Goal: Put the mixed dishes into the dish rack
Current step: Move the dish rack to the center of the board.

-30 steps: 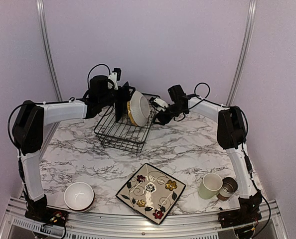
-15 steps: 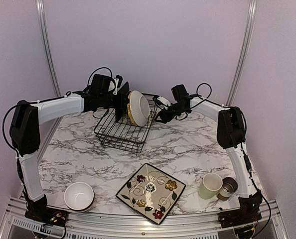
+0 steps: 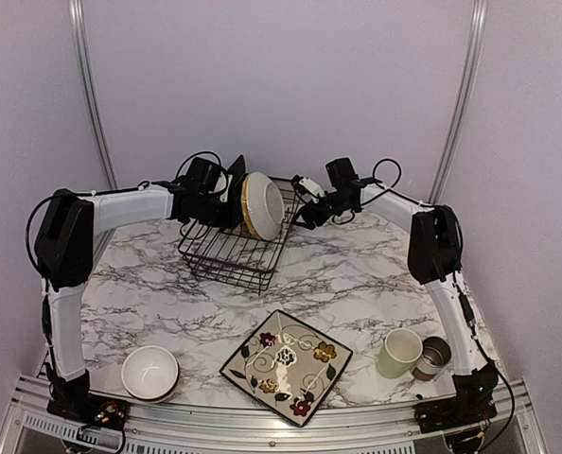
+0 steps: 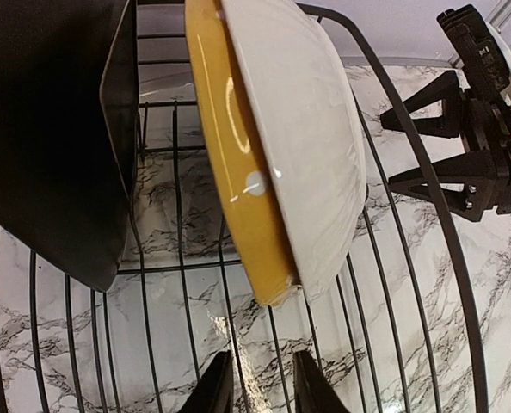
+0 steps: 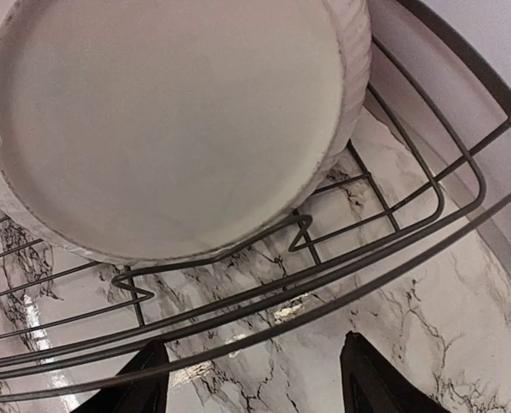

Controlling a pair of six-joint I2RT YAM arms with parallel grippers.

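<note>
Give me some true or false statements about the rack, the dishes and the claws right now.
1. The yellow plate stands upright in the rack. True.
2. The mug is in the rack. False: it stands on the table beside the grey cup.
3. The left claw and right claw are both open. True.
4. The right claw holds the flowered plate. False: it lies flat on the table.

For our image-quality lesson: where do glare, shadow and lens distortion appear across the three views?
Top view: even, soft light, faint shadow under the rack. Left wrist view: glare patch on the table, small glint on the yellow plate, black plate nearly featureless. Right wrist view: glare on the table again; rack wires bowed by the lens.
</note>
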